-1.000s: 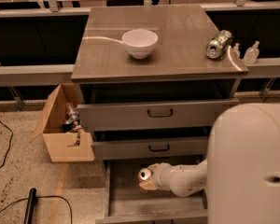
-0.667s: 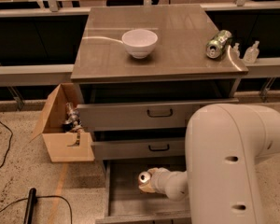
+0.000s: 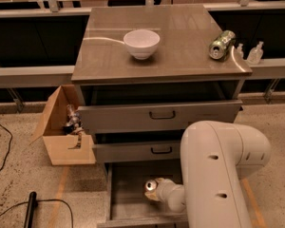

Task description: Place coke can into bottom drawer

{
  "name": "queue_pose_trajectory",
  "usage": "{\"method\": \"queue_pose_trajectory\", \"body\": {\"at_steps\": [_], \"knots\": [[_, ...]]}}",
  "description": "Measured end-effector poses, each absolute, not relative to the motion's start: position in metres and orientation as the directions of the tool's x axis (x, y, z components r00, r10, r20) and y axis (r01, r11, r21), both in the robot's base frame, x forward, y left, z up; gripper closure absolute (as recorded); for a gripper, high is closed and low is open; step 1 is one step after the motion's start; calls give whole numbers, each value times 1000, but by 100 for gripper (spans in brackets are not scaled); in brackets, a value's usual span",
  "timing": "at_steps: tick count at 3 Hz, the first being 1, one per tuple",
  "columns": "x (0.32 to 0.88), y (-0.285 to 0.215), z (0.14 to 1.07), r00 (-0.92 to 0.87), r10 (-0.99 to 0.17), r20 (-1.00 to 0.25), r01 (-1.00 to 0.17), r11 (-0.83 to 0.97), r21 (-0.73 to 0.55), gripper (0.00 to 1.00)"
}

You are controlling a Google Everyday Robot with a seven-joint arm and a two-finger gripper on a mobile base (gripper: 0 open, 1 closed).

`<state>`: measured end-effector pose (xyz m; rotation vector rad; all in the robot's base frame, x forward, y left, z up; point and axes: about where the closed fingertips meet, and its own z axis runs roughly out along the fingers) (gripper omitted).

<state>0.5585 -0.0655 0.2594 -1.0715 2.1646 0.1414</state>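
gripper (image 3: 152, 192) low inside open bottom drawer (image 3: 125, 199), clamped around coke can (image 3: 150, 185). can on its side in the grip, silver end facing camera, only a sliver of red body showing. sits about mid-drawer, just right of the bare grey drawer floor. can't tell whether can touches the floor or hangs just above it. big white arm (image 3: 218, 175) fills lower right and hides right half of drawer.

bottom drawer out toward camera, left wall and front lip in view. directly above, middle drawer (image 3: 133, 152) with dark handle. above that, top drawer (image 3: 123, 117) with dark handle, partly out, dark gap between it and cabinet top.

on cabinet top (image 3: 180, 23): white bowl (image 3: 141, 43) upright, left of centre. green can (image 3: 222, 44) lying on its side near right edge, well apart from bowl. two small clear bottles (image 3: 254, 53) just past right edge, on ledge behind cabinet.

on floor left of cabinet: open cardboard box (image 3: 61, 148) just beside the drawers, flap up, some clutter inside, can't tell what. dark cable (image 3: 1, 141) curving over speckled floor at far left. black rod-like thing (image 3: 29, 210) at bottom left with another cable running off it.
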Motion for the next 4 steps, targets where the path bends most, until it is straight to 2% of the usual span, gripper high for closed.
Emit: {"method": "queue_pose_trajectory", "body": {"at_steps": [1,4], "knots": [[566,-73,231,-427,-638,-641,-698,683,-215,82],[582,-75,196,-448,-609,-654,-669,714,-207,12]]}}
